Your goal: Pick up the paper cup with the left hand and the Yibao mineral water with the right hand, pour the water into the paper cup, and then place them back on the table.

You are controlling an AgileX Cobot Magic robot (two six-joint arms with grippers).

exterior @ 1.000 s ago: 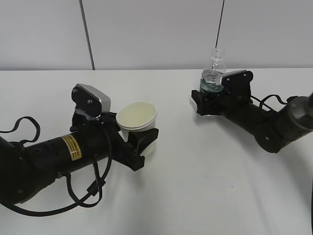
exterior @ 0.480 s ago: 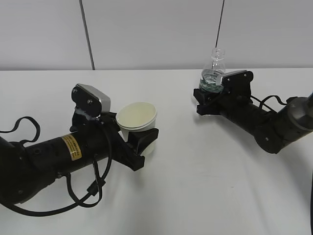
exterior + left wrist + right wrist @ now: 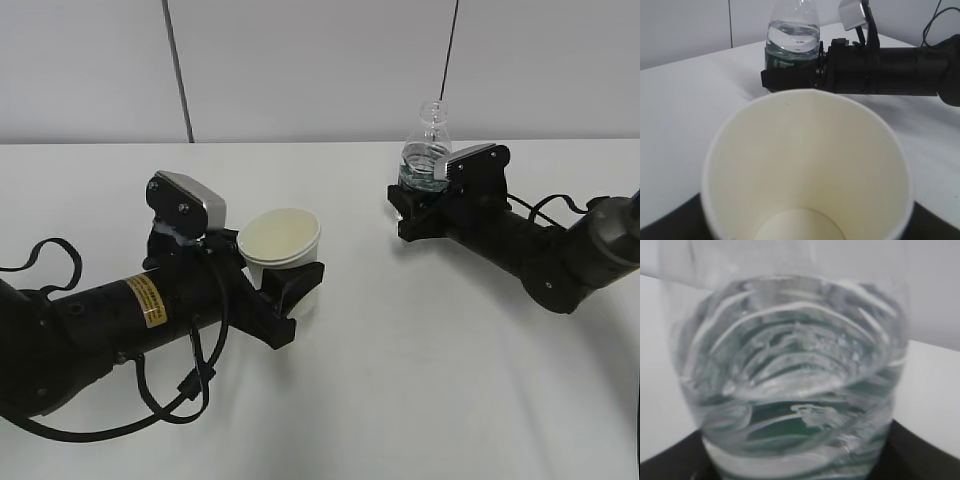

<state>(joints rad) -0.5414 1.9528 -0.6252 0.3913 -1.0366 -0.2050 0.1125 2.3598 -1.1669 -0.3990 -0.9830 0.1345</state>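
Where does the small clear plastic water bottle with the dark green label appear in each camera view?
Exterior view: clear plastic water bottle, upper right of centre, in the right gripper.
Left wrist view: top centre, behind the white paper cup.
Right wrist view: fills the frame.
Shared landmark: its waterline.

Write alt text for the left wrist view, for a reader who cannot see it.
An empty cream paper cup fills the foreground, seen from above its rim. Behind it, a black robot gripper grips a clear plastic water bottle with a green label, upright over a white table.

left arm (image 3: pixel 110 320) low, tool (image 3: pixel 290 300) clamped shut; right arm (image 3: pixel 540 250) low, tool (image 3: pixel 425 205) clamped shut.
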